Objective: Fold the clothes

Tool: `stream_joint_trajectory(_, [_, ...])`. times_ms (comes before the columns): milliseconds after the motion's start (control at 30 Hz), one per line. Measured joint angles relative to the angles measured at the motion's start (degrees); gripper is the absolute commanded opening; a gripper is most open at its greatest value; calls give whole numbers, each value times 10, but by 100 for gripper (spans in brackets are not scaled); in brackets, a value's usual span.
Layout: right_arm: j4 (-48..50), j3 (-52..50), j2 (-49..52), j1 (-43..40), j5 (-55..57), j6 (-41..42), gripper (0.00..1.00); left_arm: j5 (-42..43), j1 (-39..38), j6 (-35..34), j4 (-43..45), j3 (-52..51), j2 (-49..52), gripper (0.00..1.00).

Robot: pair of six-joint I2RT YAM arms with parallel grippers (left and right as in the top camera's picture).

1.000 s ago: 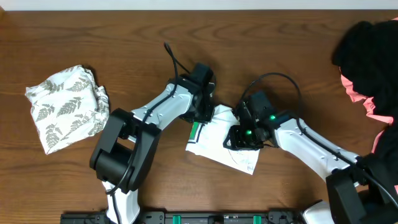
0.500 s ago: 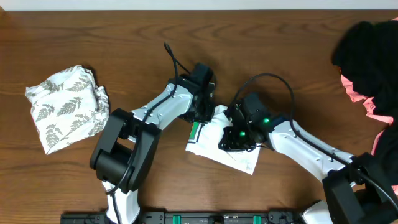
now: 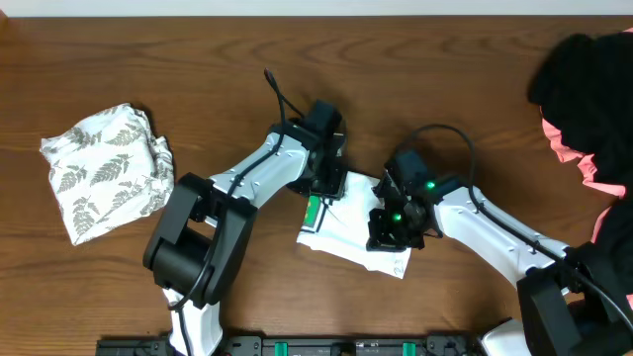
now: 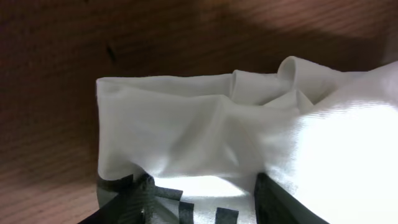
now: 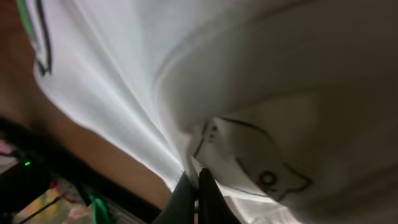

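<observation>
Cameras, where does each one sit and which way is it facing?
Overhead: above the table, looking straight down on shirt, left gripper and right gripper.
Left wrist: on the left arm, close over the shirt's edge; its fingers show, apart.
Right wrist: on the right arm, against the shirt; its shut fingertips show.
Shared: all see the shirt.

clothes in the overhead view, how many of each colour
white T-shirt: 1
leaf-print garment: 1
black garment: 1 heap at the right edge; cannot tell whether it is more than one piece
coral-pink garment: 1
total: 4
</observation>
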Motion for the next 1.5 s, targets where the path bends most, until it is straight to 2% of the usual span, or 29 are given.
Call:
stream_joint_trajectory(100, [-1,1,0,0,18,4,1,2,0,0,0,0,0,60])
stream_joint_trajectory(367, [-3,1,0,0,41,7,1,10,-1,0,-9,2,0,63])
stream_joint_trajectory(633, [-12,1,0,0,50,8,1,0,-1,0,-37,-5,-17,70])
stream_joint_trajectory(733, [-21,0,0,0,59,10,1,-20,2,3,-43,-14,-44,85])
stream_joint_trajectory(1000, [-56,0,0,0,94,10,1,-64,4,2,-40,-16,-139,90])
stream_joint_trajectory(1500, [-57,0,0,0,115,-38,1,-78,4,2,-4,-16,-138,94])
